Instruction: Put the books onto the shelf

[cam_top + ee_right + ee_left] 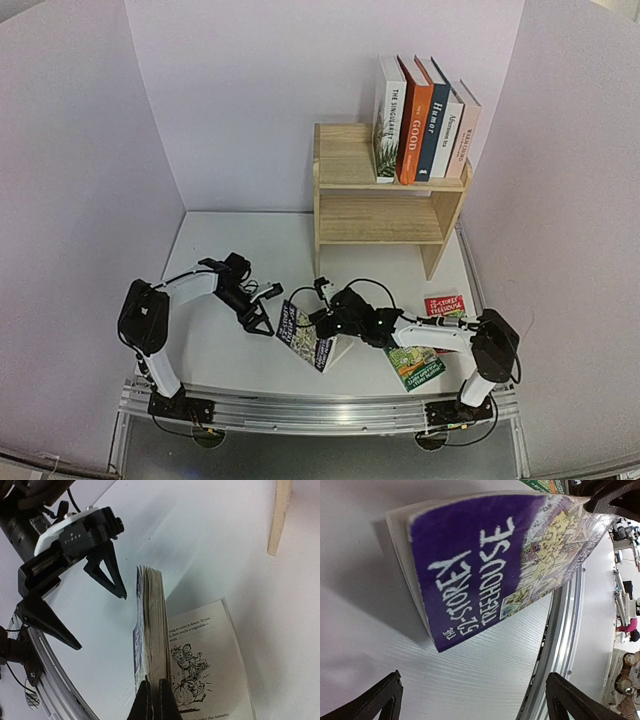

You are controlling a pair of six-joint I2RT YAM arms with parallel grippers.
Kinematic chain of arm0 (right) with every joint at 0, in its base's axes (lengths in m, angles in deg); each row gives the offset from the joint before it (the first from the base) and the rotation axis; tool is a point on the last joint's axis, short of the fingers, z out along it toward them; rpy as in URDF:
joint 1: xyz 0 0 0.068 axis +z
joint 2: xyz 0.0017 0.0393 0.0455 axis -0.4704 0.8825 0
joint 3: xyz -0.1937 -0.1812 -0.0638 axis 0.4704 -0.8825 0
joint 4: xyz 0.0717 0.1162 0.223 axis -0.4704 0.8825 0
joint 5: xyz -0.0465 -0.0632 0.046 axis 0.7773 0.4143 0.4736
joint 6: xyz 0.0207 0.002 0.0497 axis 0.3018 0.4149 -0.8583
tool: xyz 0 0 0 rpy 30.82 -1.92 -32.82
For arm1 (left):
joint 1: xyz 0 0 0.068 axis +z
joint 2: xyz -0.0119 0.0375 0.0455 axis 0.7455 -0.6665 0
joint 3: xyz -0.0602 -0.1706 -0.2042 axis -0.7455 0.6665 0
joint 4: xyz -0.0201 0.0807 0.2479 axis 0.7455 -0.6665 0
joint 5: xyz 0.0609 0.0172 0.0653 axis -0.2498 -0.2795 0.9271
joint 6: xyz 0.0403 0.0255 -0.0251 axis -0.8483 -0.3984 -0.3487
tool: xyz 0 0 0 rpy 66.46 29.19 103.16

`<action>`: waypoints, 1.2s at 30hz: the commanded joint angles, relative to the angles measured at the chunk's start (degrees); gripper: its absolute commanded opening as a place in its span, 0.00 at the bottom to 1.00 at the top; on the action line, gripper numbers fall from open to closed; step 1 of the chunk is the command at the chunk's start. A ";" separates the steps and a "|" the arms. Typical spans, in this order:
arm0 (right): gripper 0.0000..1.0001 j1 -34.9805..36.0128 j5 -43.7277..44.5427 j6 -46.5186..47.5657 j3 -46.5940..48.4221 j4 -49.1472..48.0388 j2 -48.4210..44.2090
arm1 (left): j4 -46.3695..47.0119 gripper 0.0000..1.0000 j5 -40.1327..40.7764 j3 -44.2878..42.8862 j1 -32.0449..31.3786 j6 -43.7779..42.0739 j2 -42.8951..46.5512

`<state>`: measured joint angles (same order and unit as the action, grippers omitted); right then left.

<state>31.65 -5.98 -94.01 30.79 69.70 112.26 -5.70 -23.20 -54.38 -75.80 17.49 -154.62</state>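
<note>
The blue-purple "52-Storey Treehouse" book (pixel 300 337) stands tilted on the table. My right gripper (pixel 154 682) is shut on a wad of its pages (pixel 152 620). The other pages have fallen open flat, showing an illustrated page (pixel 205 665). My left gripper (pixel 258 318) is open just left of that book, and its cover (pixel 485 565) fills the left wrist view beyond the black fingertips (pixel 385 700). A green Treehouse book (pixel 415 365) and a red one (pixel 445 305) lie flat by the right arm. The shelf (pixel 385 215) carries several upright books (pixel 425 130) on its top tier.
The shelf's lower tier (pixel 380 225) holds nothing. A shelf leg (pixel 279 517) shows at the top right of the right wrist view. The metal rail (pixel 320 405) runs along the table's near edge. Pale walls close in the table on three sides.
</note>
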 commanded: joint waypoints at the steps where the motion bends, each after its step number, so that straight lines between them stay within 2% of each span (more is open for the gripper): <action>1: 0.00 -2.83 -0.98 -10.18 2.31 -4.41 -0.11 | 4.96 1.00 3.55 3.12 -0.44 -6.19 8.11; 4: 0.00 -3.19 -2.00 -13.27 4.29 -3.52 0.40 | 1.87 1.00 6.98 3.82 -0.44 -15.49 11.78; 6: 0.00 -3.34 -3.18 -15.90 5.57 -3.29 1.31 | 5.20 1.00 9.45 7.88 -0.44 -22.16 16.70; 11: 0.00 -3.38 -6.05 -20.30 8.74 -3.30 3.64 | 25.81 1.00 16.65 20.41 -3.79 -29.59 28.77; 16: 0.00 -3.73 -6.53 -22.65 10.51 -3.30 3.83 | 45.23 1.00 21.15 32.96 -9.38 -40.29 32.93; 22: 0.00 -3.90 -9.42 -29.19 10.45 -5.92 3.26 | 69.81 1.00 24.49 44.57 -11.90 -48.32 31.91; 26: 0.00 -3.90 -9.58 -33.79 8.86 -10.31 3.18 | 76.06 1.00 25.13 46.01 -12.23 -50.64 28.98; 28: 0.00 -3.87 -9.69 -34.72 9.13 -11.35 3.37 | 82.30 1.00 27.24 46.45 -12.78 -50.79 26.12; 31: 0.00 -3.90 -9.78 -35.50 9.51 -12.02 3.41 | 90.95 1.00 29.45 47.17 -13.34 -50.95 21.52; 36: 0.00 -3.90 -10.77 -37.12 9.46 -12.05 3.47 | 100.36 0.99 30.46 48.00 -13.44 -51.19 16.44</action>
<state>27.82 -14.61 -127.72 38.46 64.00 116.68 81.14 5.16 -7.35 -88.95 -32.56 -134.87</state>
